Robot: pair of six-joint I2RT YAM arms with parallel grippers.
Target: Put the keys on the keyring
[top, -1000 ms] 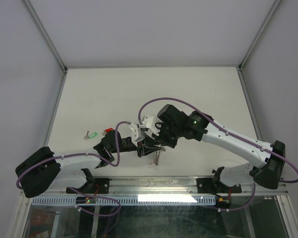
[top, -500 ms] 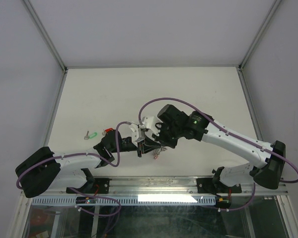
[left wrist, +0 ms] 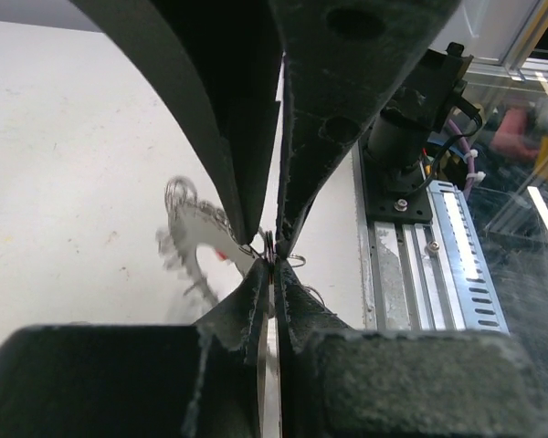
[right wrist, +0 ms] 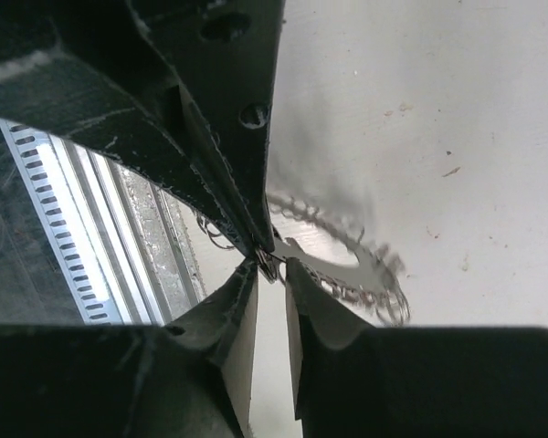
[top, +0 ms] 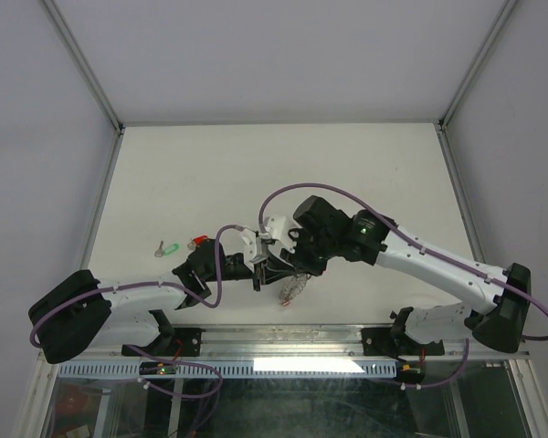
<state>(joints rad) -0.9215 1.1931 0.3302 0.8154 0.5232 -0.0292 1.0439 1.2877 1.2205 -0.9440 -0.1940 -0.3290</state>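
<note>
White table (top: 347,164), bare walls on three sides. The two arms meet low over its six o'clock edge. The keyring (top: 292,288) hangs there between the fingertips, clear of the surface and blurred as if swinging.

A second ago it hung edge-on and still, the right hand was pinching it, and the left hand's jaws stood apart. Now the left gripper (left wrist: 273,272) has closed fully on a thin wire loop at the ring's rim. The flat toothed plate hangs off towards nine o'clock in its wrist view. The right gripper (right wrist: 270,274) has begun to part: a narrow gap shows between its fingers (right wrist: 297,301), with the rim just at their tips. I cannot tell whether they touch it.

I read this as a handover, with the ring passing to the left hand and the right one freed to fetch.

Three keys lie on the table towards nine o'clock of the ring, well apart from it: a greyish-brown key, a green key (top: 169,247) and a red key (top: 201,241). None is on the ring yet, so the threading appears not yet begun.
</note>
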